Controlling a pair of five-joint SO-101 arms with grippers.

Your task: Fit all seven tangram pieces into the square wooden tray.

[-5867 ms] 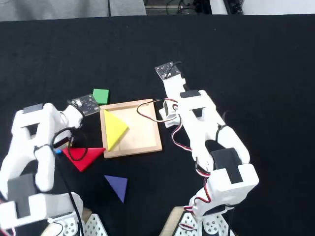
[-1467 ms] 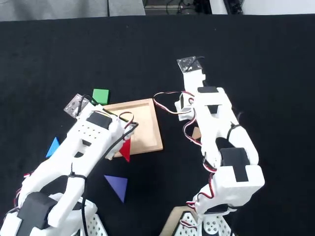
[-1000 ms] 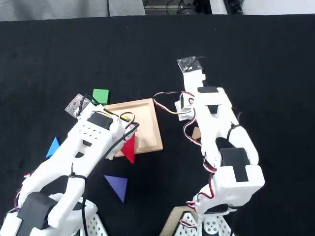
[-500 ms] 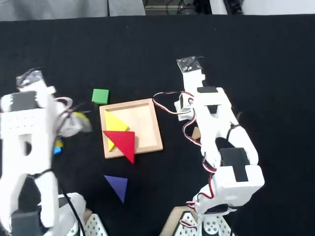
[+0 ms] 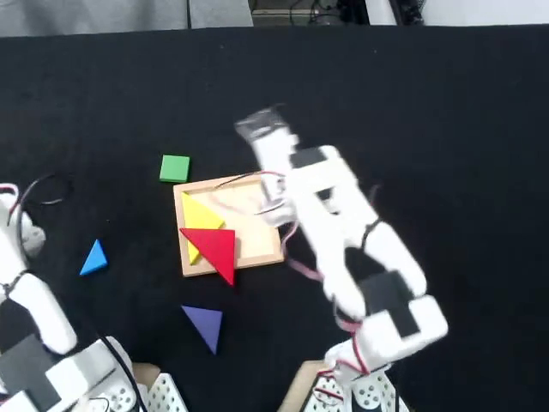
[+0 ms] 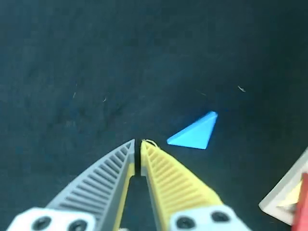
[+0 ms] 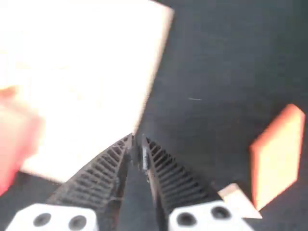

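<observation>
1. My right arm [image 5: 330, 219] hangs over the far right corner of the tray [image 5: 254, 245], blocking that way in.
2. The red triangle [image 5: 214, 249] pokes past the tray's near rim and lies across the yellow triangle [image 5: 197, 216]; the tray's right half is bare.
3. Open table [image 5: 446, 129] lies between the light blue triangle [image 5: 93, 257] and the tray's left side.

My left end effector [image 6: 137, 142] has one grey ribbed finger [image 6: 103, 169] and one yellow; my right end effector [image 7: 138, 139] has two black ones. Both sit on white bases [image 6: 192, 219] with dark screws [image 6: 42, 222]. My right arm [image 5: 330, 193] and left arm [image 5: 39, 305] are white with black blocks and red wires [image 5: 346, 316].
</observation>
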